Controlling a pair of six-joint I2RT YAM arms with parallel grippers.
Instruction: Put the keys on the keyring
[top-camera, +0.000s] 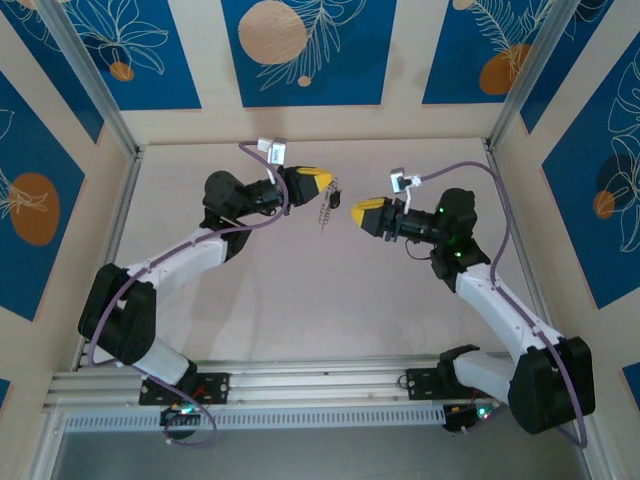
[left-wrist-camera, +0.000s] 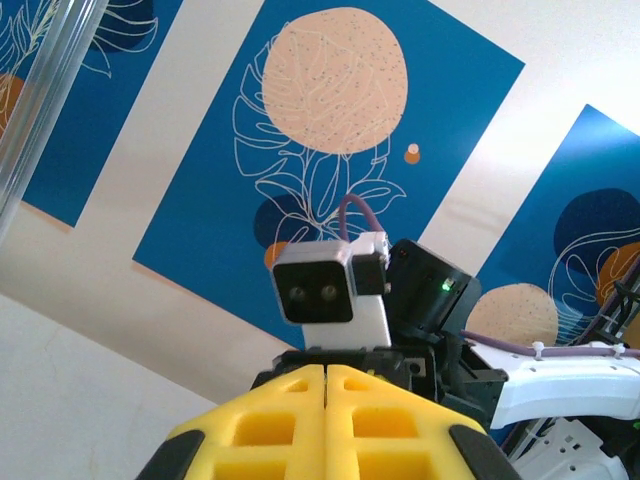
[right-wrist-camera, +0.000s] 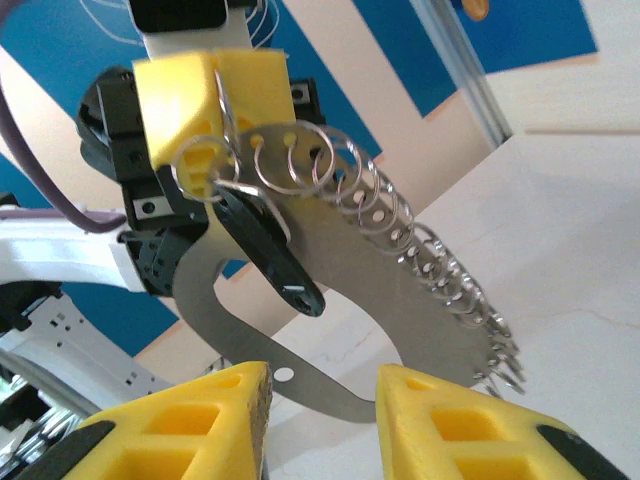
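While the left gripper (right-wrist-camera: 215, 130) is clamped on the top end of the keyring (right-wrist-camera: 350, 280), holding it over the table (top-camera: 260, 290), the right gripper (right-wrist-camera: 322, 385) has its jaws apart, w/ the loop's lower edge just ahead of them. The key (right-wrist-camera: 272, 255) hangs at the end ring, beside the left fingers. Prob. step: seating it. Move slowly, square to the ring, w/o twisting the loop. Whether the key's eye is fully threaded can't be told; the far rings blur.

Matt metal keyring (right-wrist-camera: 350, 262), glossy black key (right-wrist-camera: 268, 250)
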